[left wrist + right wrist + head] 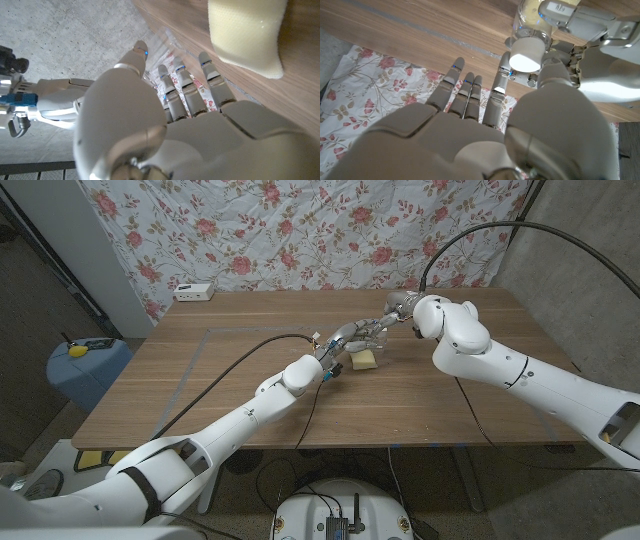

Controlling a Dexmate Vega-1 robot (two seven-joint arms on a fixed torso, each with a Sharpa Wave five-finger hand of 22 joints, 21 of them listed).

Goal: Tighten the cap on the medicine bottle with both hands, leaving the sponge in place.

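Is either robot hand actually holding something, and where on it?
The left hand grips the clear bottle around its body. The right hand is at the white cap; its grip is unclear.

Wooden table (pixel 230 380), brown, grain running along its length, with a faint pale rectangular outline marked on its left half. A yellow sponge (pixel 363 359) lies directly on the surface near the table's middle; in the left wrist view its dimpled pale-yellow face (pixel 247 37) rests against the wood. A small white box (pixel 194 292) sits at the far left corner, beside the floral backdrop.
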